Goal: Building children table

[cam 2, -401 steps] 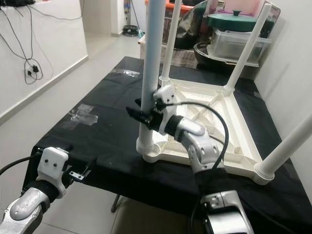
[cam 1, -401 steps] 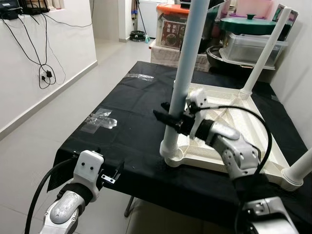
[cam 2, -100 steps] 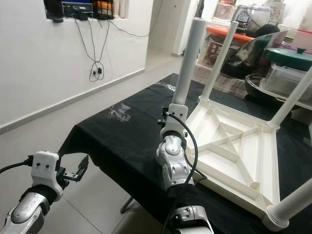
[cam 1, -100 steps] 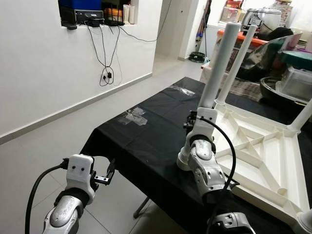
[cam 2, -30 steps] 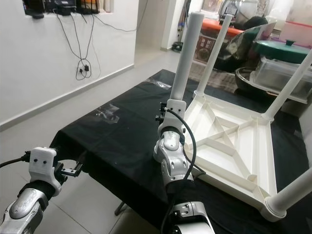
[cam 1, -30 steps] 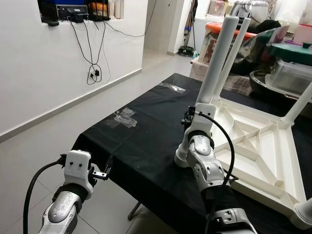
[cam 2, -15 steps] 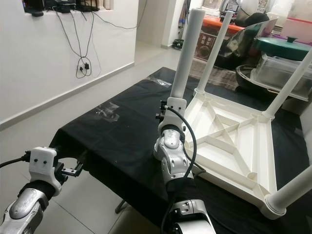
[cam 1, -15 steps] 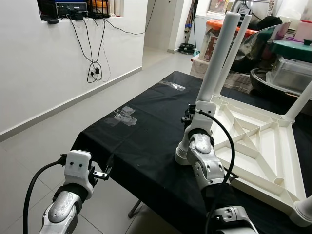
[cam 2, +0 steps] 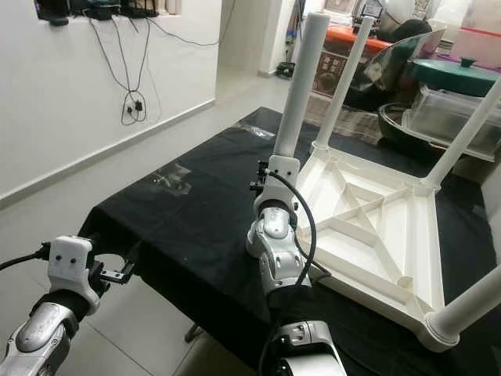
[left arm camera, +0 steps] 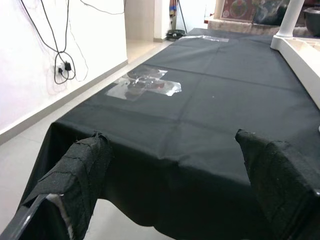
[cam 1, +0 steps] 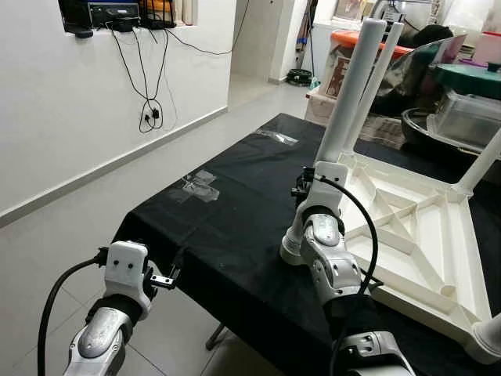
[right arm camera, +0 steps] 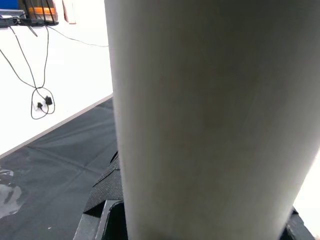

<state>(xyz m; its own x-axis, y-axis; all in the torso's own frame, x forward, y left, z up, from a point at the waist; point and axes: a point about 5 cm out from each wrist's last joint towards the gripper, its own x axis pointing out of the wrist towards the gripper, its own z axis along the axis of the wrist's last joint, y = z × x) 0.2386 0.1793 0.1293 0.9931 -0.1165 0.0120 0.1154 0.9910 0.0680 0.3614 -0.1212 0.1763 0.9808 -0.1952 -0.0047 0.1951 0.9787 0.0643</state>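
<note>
On our left, bare floor (cam 1: pixel 94 227) runs to the white wall, and our left gripper (cam 1: pixel 168 276) hangs just off the near corner of the black-covered table (cam 1: pixel 227 227), its fingers (left arm camera: pixel 87 170) spread wide with nothing between them. Clear tape patches (cam 1: pixel 200 186) lie on the cloth, with open black surface between them and the upturned white children's table (cam 2: pixel 376 227), which rests on the right half with its legs pointing up. Our right gripper (cam 1: pixel 305 184) is pressed against the near-left leg (cam 2: pixel 297 90) low on the post, which stands between its black fingers (right arm camera: pixel 102 197) in the wrist view, though we cannot tell how tightly they close.
</note>
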